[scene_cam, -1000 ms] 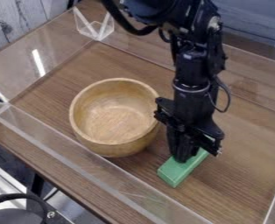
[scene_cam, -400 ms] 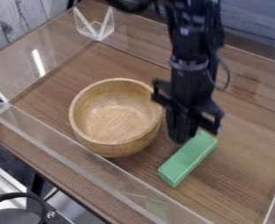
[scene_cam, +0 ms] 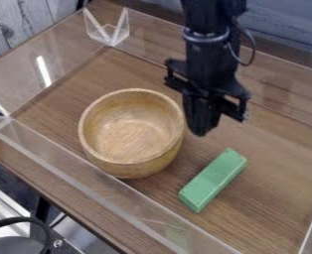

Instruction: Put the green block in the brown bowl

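Note:
The green block (scene_cam: 215,180) lies flat on the wooden table, just right of the brown bowl (scene_cam: 129,159) and nearer the front. It points diagonally from front left to back right. The bowl has nothing in it. My gripper (scene_cam: 204,126) hangs pointing down above the gap between the bowl's right rim and the block's far end. Its fingers are pressed together with nothing between them, and it is clear of the block.
A low clear plastic wall (scene_cam: 66,164) runs around the wooden table top (scene_cam: 271,109). A small clear plastic stand (scene_cam: 105,28) sits at the back left. Black cables show at the bottom left corner.
The gripper has risen from the block's far end and shifted slightly back. The block stayed on the table and now shows in full.

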Motion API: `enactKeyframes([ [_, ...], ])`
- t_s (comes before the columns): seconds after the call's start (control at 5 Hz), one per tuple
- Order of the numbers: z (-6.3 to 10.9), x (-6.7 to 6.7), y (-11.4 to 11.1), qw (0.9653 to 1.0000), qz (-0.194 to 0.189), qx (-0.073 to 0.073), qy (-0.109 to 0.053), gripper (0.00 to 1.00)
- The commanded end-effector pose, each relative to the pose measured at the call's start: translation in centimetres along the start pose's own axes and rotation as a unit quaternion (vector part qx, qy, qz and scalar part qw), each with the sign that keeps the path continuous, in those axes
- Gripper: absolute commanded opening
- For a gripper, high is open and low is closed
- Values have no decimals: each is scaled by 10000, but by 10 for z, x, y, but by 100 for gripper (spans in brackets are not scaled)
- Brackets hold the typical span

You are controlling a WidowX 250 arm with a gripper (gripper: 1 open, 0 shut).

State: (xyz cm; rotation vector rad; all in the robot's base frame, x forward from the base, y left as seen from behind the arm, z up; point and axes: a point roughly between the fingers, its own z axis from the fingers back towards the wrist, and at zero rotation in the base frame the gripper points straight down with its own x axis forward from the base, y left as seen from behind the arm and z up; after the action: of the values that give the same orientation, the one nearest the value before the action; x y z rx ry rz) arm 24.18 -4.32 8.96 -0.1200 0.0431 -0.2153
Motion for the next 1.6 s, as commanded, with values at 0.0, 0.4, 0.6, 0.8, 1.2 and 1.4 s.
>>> enactKeyframes([
  [0.0, 1, 3, -6, 9998, -123, -4, -131, 100],
  [0.4, -8, 6, -14, 9997, -220, -40, -108, 100],
  [0.6, -17, 8, -15, 9997, -238, -35, -67, 100],
  [0.8, -27, 10, -16, 9996, -264, -11, -16, 100],
  [1.2, -49, 13, -19, 9994, -314, 69, 112, 100],
  [1.4, -61, 14, -19, 9992, -329, 123, 197, 100],
])
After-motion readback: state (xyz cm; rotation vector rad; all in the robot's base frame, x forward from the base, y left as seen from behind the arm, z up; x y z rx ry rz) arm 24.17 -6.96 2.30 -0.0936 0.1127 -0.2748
